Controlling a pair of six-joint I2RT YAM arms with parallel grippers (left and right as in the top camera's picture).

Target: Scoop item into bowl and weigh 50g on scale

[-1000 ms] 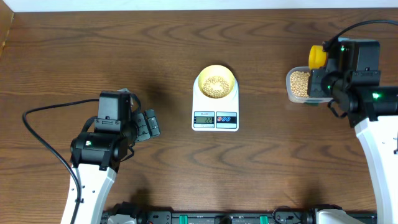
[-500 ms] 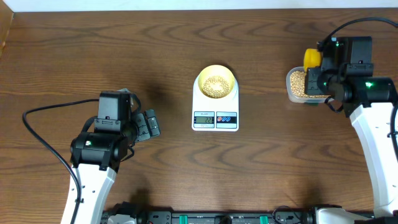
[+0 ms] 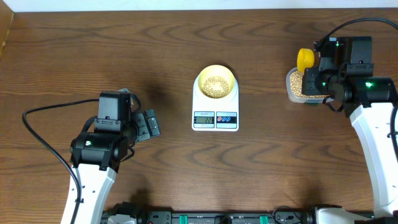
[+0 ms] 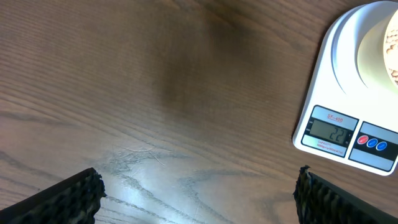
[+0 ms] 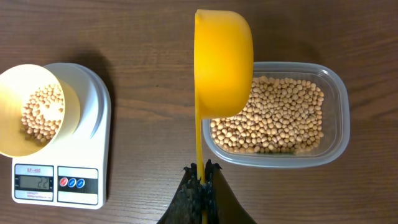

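Right gripper (image 5: pixel 201 173), clenched on the handle of the yellow scoop (image 5: pixel 222 62): I hold it over the tub's (image 5: pixel 340 93) nine o'clock rim, wrist view, to gather more beans (image 5: pixel 280 118).

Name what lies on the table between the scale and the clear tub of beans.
Nothing: only bare wooden table lies between the scale and the tub, clearest in the overhead view.
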